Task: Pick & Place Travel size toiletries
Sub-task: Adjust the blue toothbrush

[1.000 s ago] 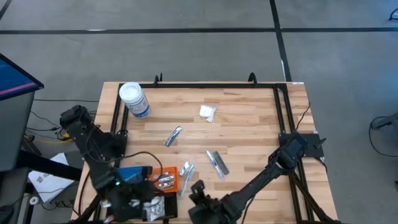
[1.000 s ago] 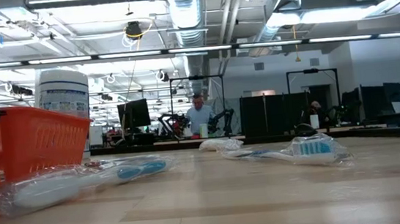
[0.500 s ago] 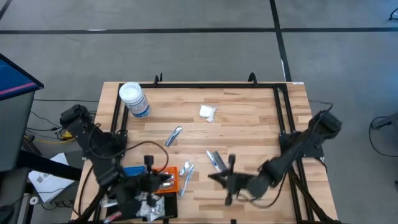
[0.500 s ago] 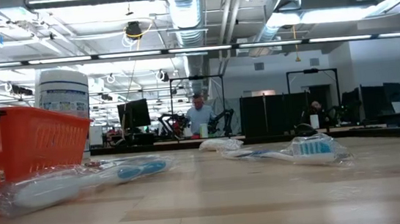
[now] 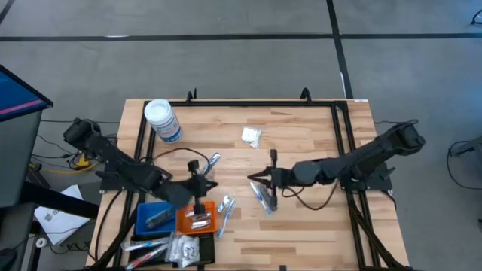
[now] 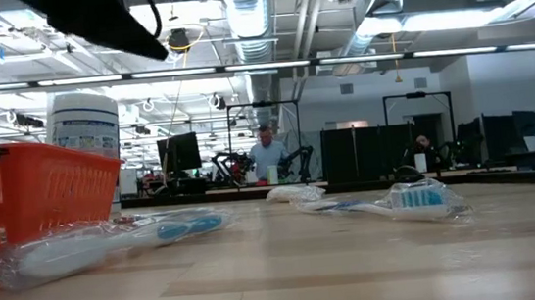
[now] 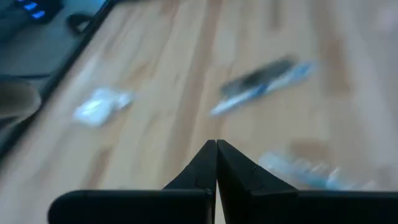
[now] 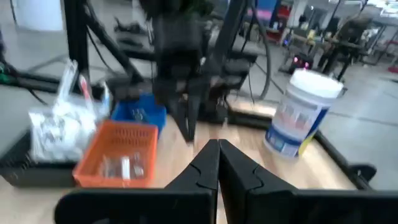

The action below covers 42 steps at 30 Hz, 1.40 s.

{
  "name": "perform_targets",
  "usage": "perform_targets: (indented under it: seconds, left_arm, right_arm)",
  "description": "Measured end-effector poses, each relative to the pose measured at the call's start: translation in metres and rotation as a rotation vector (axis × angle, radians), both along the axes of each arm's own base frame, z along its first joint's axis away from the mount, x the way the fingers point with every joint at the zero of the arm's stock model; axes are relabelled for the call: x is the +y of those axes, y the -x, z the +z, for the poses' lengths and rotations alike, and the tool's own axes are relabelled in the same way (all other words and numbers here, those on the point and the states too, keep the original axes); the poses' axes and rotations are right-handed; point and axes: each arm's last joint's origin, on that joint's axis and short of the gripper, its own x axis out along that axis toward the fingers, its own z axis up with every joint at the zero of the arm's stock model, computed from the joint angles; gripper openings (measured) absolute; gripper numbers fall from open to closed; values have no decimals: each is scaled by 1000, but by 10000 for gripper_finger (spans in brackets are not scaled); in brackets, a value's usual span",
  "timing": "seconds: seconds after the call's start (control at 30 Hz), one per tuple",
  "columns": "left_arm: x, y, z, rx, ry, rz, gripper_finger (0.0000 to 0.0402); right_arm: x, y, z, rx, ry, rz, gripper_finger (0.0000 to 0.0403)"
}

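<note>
The travel size toiletries lie scattered on the wooden table: a white packet (image 5: pixel 251 136), a silvery tube (image 5: pixel 210 164), a wrapped pair (image 5: pixel 263 197) and another wrapped one (image 5: pixel 226 205). More lie in the orange tray (image 5: pixel 197 220). My left gripper (image 5: pixel 211 184) hangs shut above the table's middle left, just past the orange tray. My right gripper (image 5: pixel 251 178) is shut too and faces it from the right, above the wrapped pair. In their wrist views, both grippers (image 7: pixel 216 146) (image 8: pixel 217 146) have the fingers together with nothing between them.
A white-lidded jar (image 5: pixel 162 120) stands at the far left. A blue tray (image 5: pixel 156 217) and a black tray (image 5: pixel 177 248) holding packets sit beside the orange one at the near left. A black frame (image 5: pixel 343 128) borders the table's right side. A person (image 6: pixel 268 155) shows far off in the room.
Both grippers have come away from the near edge toward the table's middle, staying shut. The left has left the trays and gone toward the far edge. The right has swung toward the far edge and tipped up from pointing down to nearly level. The toiletries have kept their places.
</note>
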Motion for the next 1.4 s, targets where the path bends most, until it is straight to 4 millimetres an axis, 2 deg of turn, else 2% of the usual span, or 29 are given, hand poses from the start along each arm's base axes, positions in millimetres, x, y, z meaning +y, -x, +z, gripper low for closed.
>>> perform_targets:
  seconds: [0.03, 0.1, 0.23, 0.37, 0.47, 0.63, 0.87, 1.07, 1.2, 1.3, 1.4]
  left_arm:
    - [4, 5, -2, -61, 31, -15, 0]
    - [14, 16, -1, -213, 99, -18, 0]
    - [34, 39, 16, -463, 199, -4, 0]
    - [42, 60, 27, -541, 247, -41, 0]
    - [43, 70, 33, -571, 259, -87, 0]
    - [39, 72, 33, -569, 269, -109, 0]
    - [41, 58, 19, -497, 153, -40, 0]
    - [49, 44, 6, -422, 71, 5, 0]
    - [61, 40, 8, -423, 49, 57, 0]
    - [70, 39, 16, -452, 57, 88, 0]
    - [73, 36, 13, -424, 90, 14, 0]
  right_arm:
    - [-3, -4, -5, 1, 0, -11, 0]
    - [-9, -13, -2, -61, 1, -28, 0]
    - [-16, -25, 38, -231, 0, 35, 0]
    - [-15, -30, 78, -352, -13, 107, 0]
    - [-9, -30, 93, -372, -24, 129, 0]
    - [2, -30, 85, -265, -14, 167, 0]
    - [4, -31, 76, -169, 6, 167, 0]
    - [-13, -35, 74, -142, 77, 89, 0]
    - [-29, -38, 77, -176, 94, 39, 0]
    - [-38, -39, 76, -172, 22, 8, 0]
    - [-44, -40, 70, -111, -92, -16, 0]
